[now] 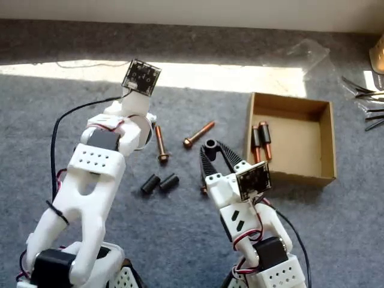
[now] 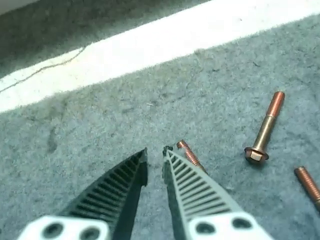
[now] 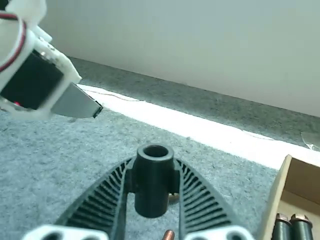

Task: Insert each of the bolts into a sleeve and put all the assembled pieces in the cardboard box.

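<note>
My right gripper (image 1: 210, 147) is shut on a black sleeve (image 3: 152, 185), held upright with its hole facing up, just left of the cardboard box (image 1: 321, 141). Two assembled pieces (image 1: 260, 140) lie in the box's left part. Over the grey carpet, my left gripper (image 2: 155, 151) stands slightly open with nothing between its fingers; one copper bolt (image 2: 189, 153) lies below, just beyond one fingertip. A second bolt (image 1: 199, 134) lies diagonally between the arms, and a third bolt (image 2: 307, 182) shows partly. Two loose black sleeves (image 1: 159, 183) lie side by side near the left arm (image 1: 96, 162).
A sunlit strip (image 1: 228, 77) crosses the carpet behind the arms. A clear plastic bag (image 1: 309, 54) lies at the back right, and thin dark items (image 1: 366, 90) lie at the right edge. Open carpet spreads in front of the box.
</note>
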You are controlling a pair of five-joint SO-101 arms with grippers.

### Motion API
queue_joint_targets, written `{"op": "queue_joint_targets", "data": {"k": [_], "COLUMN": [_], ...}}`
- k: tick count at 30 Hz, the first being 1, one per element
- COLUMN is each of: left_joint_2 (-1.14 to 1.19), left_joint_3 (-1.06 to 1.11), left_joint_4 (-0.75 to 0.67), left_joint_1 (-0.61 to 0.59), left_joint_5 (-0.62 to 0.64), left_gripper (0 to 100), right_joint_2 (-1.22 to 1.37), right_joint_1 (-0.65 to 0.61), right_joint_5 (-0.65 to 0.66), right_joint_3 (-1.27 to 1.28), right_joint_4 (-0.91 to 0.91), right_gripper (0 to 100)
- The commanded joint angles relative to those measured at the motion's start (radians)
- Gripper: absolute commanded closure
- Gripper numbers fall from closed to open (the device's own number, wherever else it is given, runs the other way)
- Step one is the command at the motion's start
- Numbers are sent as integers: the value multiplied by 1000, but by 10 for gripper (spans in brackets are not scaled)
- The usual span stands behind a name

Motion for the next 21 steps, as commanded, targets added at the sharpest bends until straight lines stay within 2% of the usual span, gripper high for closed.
{"op": "queue_joint_targets", "data": {"k": [1, 7, 10, 21], "left_joint_2": [74, 214, 285, 516], "left_joint_3": [-102, -228, -312, -533], "left_joint_4": [49, 186, 273, 491], "left_joint_1": [31, 94, 114, 116], "left_joint_5": [-5, -15, -92, -141], "left_gripper": [931, 930, 930, 930], "right_joint_2": [-13, -13, -13, -13], "right_joint_1": [-5, -5, -5, -5], "right_joint_5": [-2, -2, -2, -2], "right_joint_3": [147, 147, 147, 147], "right_joint_4": [4, 4, 4, 4], "right_gripper": [993, 993, 993, 993]}}
